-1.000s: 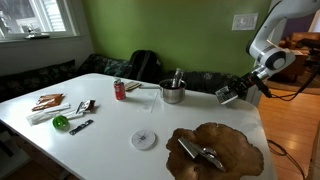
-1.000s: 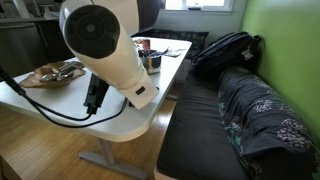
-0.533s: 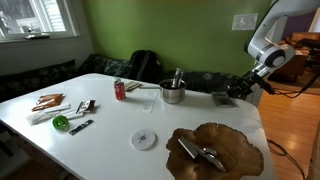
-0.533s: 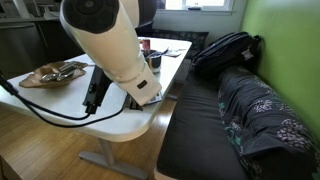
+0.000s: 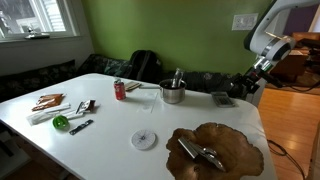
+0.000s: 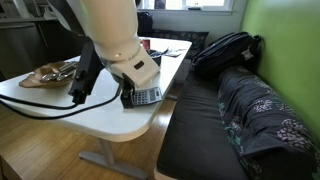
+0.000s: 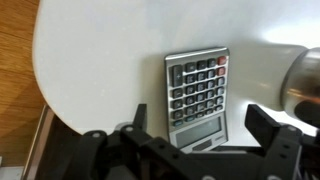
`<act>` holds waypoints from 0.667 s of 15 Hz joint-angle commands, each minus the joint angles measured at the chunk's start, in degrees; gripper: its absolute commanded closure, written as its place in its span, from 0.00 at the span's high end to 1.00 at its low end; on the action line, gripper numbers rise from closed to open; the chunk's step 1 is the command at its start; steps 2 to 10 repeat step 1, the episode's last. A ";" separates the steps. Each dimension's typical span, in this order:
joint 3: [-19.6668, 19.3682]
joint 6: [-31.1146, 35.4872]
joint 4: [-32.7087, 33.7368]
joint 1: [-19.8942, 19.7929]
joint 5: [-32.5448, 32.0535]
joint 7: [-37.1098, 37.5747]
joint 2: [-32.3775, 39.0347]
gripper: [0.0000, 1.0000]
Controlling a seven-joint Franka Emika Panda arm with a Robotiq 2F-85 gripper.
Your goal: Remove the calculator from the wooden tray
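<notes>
The calculator point(image 7: 197, 100) is a flat grey rectangle with a grid of keys, two of them red at a corner, and a display strip at one short end. It lies face up and flat on the white tabletop point(image 5: 120, 120), off the wooden tray point(image 5: 215, 150) and well apart from it, close to the rounded edge. The wooden tray is a wide, shallow, dark brown slab with a wavy outline, lying flat. Both exterior views show it.
</notes>
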 commanded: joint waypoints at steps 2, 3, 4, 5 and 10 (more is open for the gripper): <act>1.21 -0.05 -0.97 -1.46 -0.83 0.21 -2.06 1.00; 1.21 -0.05 -0.97 -1.46 -0.83 0.21 -2.06 1.00; 1.21 -0.05 -0.97 -1.46 -0.83 0.21 -2.06 1.00; 1.21 -0.05 -0.97 -1.46 -0.83 0.21 -2.06 1.00; 1.21 -0.05 -0.97 -1.46 -0.83 0.21 -2.06 1.00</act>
